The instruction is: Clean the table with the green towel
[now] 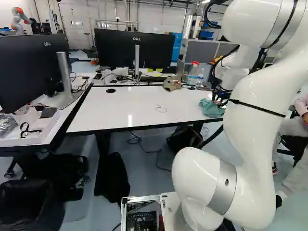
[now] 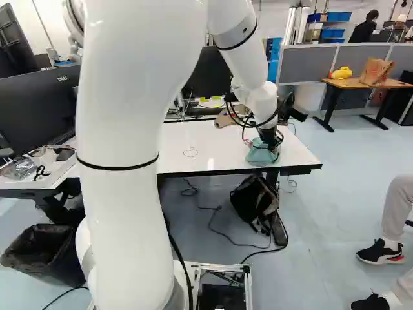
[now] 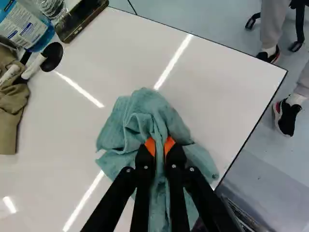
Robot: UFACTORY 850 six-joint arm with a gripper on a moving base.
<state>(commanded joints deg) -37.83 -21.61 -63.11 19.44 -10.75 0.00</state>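
A white wall (image 1: 79,15) closes the room across the top of the left base view. Over at the upper right of the right base view, grey partitions (image 2: 312,64) stand behind a wood-topped desk (image 2: 353,83) on black legs. Pale blue-grey floor (image 2: 322,200) spreads beneath, a black-lined bin (image 2: 46,255) lower left.
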